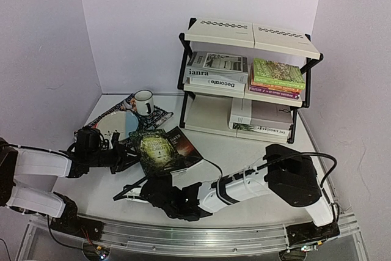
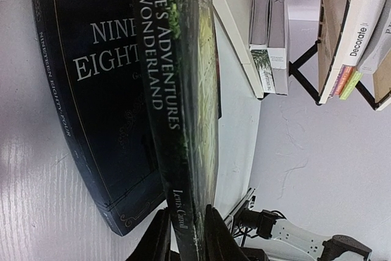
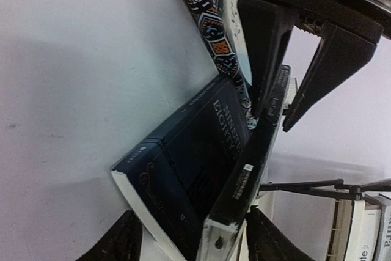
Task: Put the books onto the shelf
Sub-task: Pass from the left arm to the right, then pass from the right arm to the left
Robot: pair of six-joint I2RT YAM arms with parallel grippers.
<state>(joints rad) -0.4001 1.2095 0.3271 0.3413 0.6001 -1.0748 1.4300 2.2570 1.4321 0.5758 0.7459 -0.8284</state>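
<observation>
Down at the near left of the table (image 1: 244, 145), the left gripper (image 2: 186, 236) is pinching the green Alice book (image 2: 183, 120) at one end of its spine, with one black finger on each side. It holds that book tipped up on its edge. Right under it lies the dark Nineteen Eighty-Four book (image 2: 98, 90), flat on the table, and the two books touch.

The right gripper (image 3: 195, 239) is low over the table on the near side. Its two fingers are spread apart, and the near corner of both books sits between them. I cannot see either finger touching a book yet.

Just past the books, on the far left, there is a patterned placemat (image 1: 160, 116) with a plate (image 1: 116, 123) on it and a white mug (image 1: 143, 102) beside the plate. Over on the far right stands the shelf (image 1: 250, 32). Its middle level has two piles of books (image 1: 217, 73), and its bottom level has a few more lying flat.

So most of the books look put away, and these two and another dark book beside them are the ones left on the table. I think the step now is getting a good hold on them. The next move needs the right fingers to squeeze onto a book before the left ones let go, or the tipped book may flop down. I cannot tell if the right gripper is going for one book or both. After that comes a lift and a carry across to the shelf, staying away from the mug.
</observation>
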